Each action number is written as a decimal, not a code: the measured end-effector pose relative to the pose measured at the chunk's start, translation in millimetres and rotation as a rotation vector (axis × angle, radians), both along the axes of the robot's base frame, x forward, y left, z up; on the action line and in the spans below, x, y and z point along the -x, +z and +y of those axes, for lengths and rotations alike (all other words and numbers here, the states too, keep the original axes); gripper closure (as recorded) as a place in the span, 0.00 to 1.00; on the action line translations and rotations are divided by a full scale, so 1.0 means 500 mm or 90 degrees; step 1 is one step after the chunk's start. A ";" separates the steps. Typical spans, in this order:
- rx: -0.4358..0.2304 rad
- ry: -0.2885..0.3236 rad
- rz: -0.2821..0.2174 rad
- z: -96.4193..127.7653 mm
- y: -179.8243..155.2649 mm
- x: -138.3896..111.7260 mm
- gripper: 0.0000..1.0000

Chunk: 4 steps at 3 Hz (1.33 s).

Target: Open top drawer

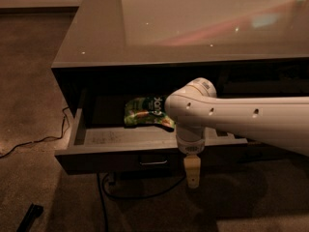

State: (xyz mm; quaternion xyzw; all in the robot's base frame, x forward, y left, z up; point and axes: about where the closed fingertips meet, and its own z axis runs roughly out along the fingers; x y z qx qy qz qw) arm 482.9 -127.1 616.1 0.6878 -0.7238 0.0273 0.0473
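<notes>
The top drawer (pixel 111 159) stands pulled out from the cabinet, with a dark front, a small metal pull (pixel 153 163) at its centre and a lighter grey floor inside. A green snack bag (pixel 147 112) lies at the back of the drawer. My gripper (pixel 192 174) hangs down from the white arm just in front of the drawer front, a little right of the pull and apart from it. Only one pale finger shows.
The cabinet has a glossy top (pixel 193 23) above the drawer. A black cable (pixel 104 197) runs over the carpet under the drawer, another cable (pixel 34 141) lies at the left. A dark object (pixel 30 217) lies on the floor at the bottom left.
</notes>
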 end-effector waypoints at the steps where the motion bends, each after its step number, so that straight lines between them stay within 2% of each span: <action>1: -0.010 -0.006 -0.022 -0.010 0.021 0.007 0.00; 3: -0.047 -0.030 -0.137 -0.048 0.135 0.022 0.00; 4: -0.085 -0.040 -0.198 -0.069 0.191 0.019 0.00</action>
